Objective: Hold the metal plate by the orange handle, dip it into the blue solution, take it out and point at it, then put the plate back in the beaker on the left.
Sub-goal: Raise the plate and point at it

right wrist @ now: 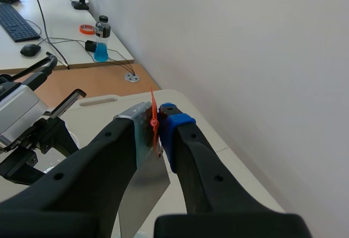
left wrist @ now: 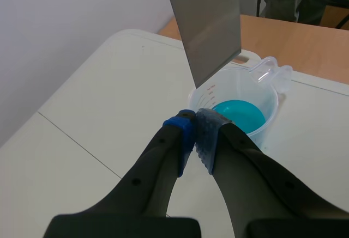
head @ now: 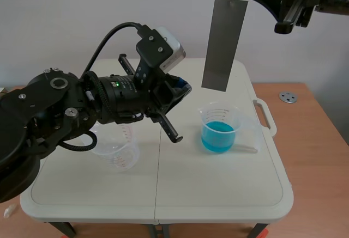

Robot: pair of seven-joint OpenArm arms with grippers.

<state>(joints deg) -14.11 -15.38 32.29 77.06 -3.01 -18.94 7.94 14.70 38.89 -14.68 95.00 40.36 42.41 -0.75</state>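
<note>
Table [head: 218,183] | right gripper [right wrist: 154,119] clamps orange handle [right wrist: 153,107] (mostly hidden), metal plate [head: 224,44] hanging; left gripper [left wrist: 195,126] closed, empty

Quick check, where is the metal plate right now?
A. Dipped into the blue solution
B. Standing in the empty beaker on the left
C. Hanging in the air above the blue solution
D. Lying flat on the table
C: the metal plate hangs from the right end effector, its lower edge clear above the beaker of blue solution.

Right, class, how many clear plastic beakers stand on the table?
2. The clear plastic beaker of blue liquid stands right of middle on the white table; the empty clear plastic beaker stands left, partly hidden behind the left arm. The arm could hide more.
</note>
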